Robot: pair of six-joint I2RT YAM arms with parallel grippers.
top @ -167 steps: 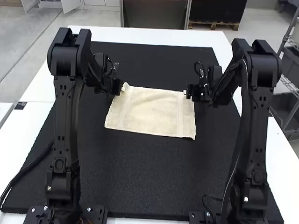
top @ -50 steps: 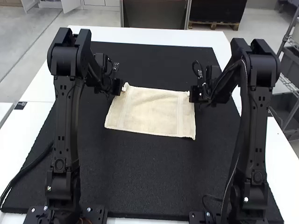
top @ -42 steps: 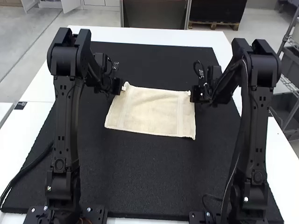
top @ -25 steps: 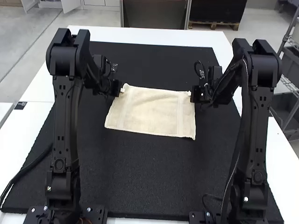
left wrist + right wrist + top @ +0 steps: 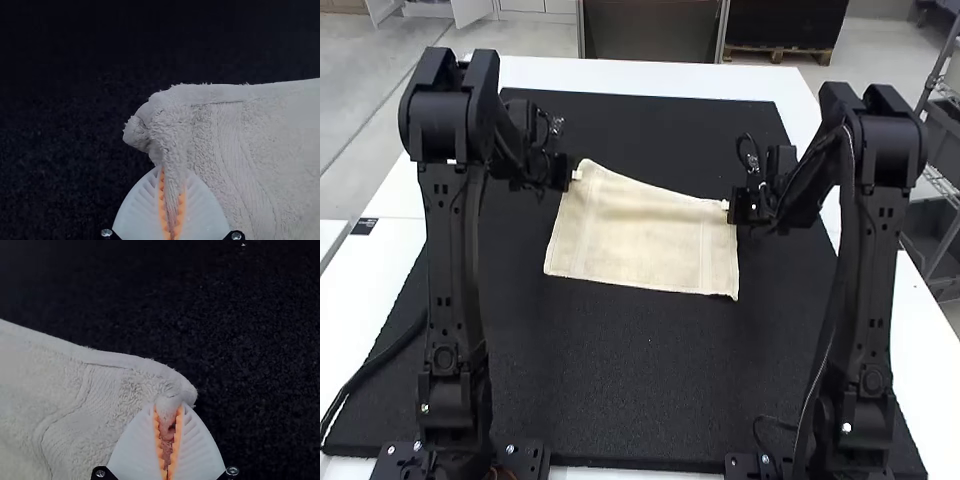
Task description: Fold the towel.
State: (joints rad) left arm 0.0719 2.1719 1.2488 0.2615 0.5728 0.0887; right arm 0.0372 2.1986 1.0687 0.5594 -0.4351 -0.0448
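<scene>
Towel [image 5: 642, 240] spread, left pincer [image 5: 576, 175] and right pincer [image 5: 726, 205] each clenching 1 far corner — wide mat [image 5: 620, 370] around edges

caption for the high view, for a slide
Two black robot arms grip the far corners of a cream rectangular cloth towel on a black textured mat.

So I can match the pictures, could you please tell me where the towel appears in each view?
High view: towel near the picture's middle, on the black mat.
Left wrist view: towel, a corner in the left gripper.
Right wrist view: towel, another corner in the right gripper.
Shared landmark: the black mat.
</scene>
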